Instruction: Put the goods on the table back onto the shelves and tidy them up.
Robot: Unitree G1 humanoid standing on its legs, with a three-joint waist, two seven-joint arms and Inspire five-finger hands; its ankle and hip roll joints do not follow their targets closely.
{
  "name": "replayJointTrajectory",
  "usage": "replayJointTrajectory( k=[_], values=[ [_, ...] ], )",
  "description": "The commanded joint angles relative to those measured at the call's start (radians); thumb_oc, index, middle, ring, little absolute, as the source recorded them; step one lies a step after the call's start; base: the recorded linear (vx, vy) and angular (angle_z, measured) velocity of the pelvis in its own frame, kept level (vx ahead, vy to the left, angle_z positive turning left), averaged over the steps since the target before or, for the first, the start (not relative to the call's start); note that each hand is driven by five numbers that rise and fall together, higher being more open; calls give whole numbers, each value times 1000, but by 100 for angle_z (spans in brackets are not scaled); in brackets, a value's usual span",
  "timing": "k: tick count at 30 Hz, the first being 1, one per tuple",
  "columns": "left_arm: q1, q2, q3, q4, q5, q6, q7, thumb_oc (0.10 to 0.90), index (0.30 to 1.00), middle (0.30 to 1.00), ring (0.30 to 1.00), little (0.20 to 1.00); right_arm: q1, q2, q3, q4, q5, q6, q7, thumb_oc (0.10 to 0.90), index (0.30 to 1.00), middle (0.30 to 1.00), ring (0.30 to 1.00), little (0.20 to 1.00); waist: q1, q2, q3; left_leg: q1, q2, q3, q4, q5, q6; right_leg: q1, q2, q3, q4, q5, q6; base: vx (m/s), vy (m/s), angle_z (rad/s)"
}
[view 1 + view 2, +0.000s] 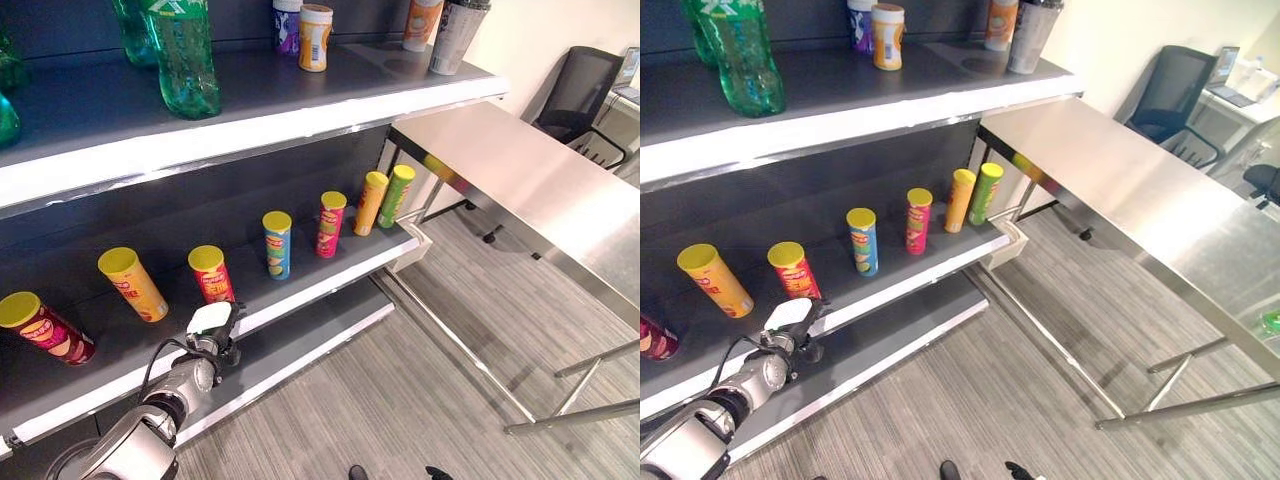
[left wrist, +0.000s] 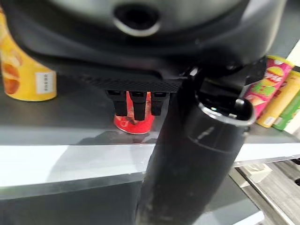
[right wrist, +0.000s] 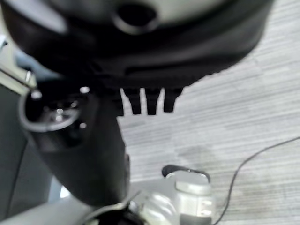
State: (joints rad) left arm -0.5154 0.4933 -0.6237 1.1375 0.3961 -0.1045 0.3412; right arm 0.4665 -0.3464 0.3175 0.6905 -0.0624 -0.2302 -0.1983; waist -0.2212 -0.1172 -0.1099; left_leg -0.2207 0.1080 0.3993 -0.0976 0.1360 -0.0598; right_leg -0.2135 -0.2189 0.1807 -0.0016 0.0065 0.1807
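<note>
**Left hand at the lower shelf edge, nothing in it**

We're seeing the left hand (image 1: 212,328) nearest the head camera, sitting at the front lip of the lower shelf (image 1: 330,275), just in front of the red chip can (image 1: 211,273). Its wrist view is showing short straight fingers (image 2: 133,104) pointing at that can's base, not wrapping anything. The right hand (image 3: 140,101) is hanging over the grey floor (image 3: 243,112), fingers relaxed and likewise holding nothing.

Chip cans are standing in a row along the lower shelf: dark red can (image 1: 46,328) and orange can (image 1: 132,284), then red, blue (image 1: 277,244), pink (image 1: 330,224), orange-yellow (image 1: 370,203), green (image 1: 396,196). The upper shelf (image 1: 250,120) is carrying a green bottle (image 1: 185,55), a small orange jar (image 1: 314,37) and cups at the far end.

The steel table (image 1: 540,190) is standing beside the shelves. In the right eye view we're spotting a small green item (image 1: 1269,321) at its edge; can't tell what it is.
</note>
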Motion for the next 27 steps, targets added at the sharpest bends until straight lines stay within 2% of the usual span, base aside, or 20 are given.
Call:
replayJointTrajectory(
  k=[1, 12, 21, 27],
  values=[
    [-194, 50, 80, 5, 11, -31, 93, 800, 900, 900, 900, 900, -11, -29, 20, -94, -30, -32, 8, 800, 900, 900, 900, 900, 4, 30, 39, 78, 13, -39, 77, -174, -22, 2, -57, 56, -47, 320, 81, 16, 8, -11],
    [-223, 88, 101, 27, 2, -20, 127, 800, 900, 900, 900, 900, -15, -28, 35, -104, -33, -36, 3, 800, 900, 900, 900, 900, -1, 23, 44, 58, 13, -21, 87, -183, -20, -29, -59, 73, -55, 355, 81, 2, 9, -12],
    [-208, 75, 106, 28, -4, -23, 137, 800, 900, 900, 900, 900, -13, -23, 40, -100, -39, -40, -11, 800, 900, 900, 900, 900, 8, 16, 40, 52, 16, -26, 94, -187, -19, -33, -57, 61, -61, 334, 81, 1, -6, -3],
    [-133, 32, 88, -60, 6, -47, 127, 800, 900, 900, 900, 900, -17, -9, 30, -88, -23, -37, -16, 800, 900, 900, 900, 900, 23, 16, 46, 50, 18, -43, 102, -189, -17, -25, -57, 50, -55, 303, 81, -1, -13, 0]
  ],
)
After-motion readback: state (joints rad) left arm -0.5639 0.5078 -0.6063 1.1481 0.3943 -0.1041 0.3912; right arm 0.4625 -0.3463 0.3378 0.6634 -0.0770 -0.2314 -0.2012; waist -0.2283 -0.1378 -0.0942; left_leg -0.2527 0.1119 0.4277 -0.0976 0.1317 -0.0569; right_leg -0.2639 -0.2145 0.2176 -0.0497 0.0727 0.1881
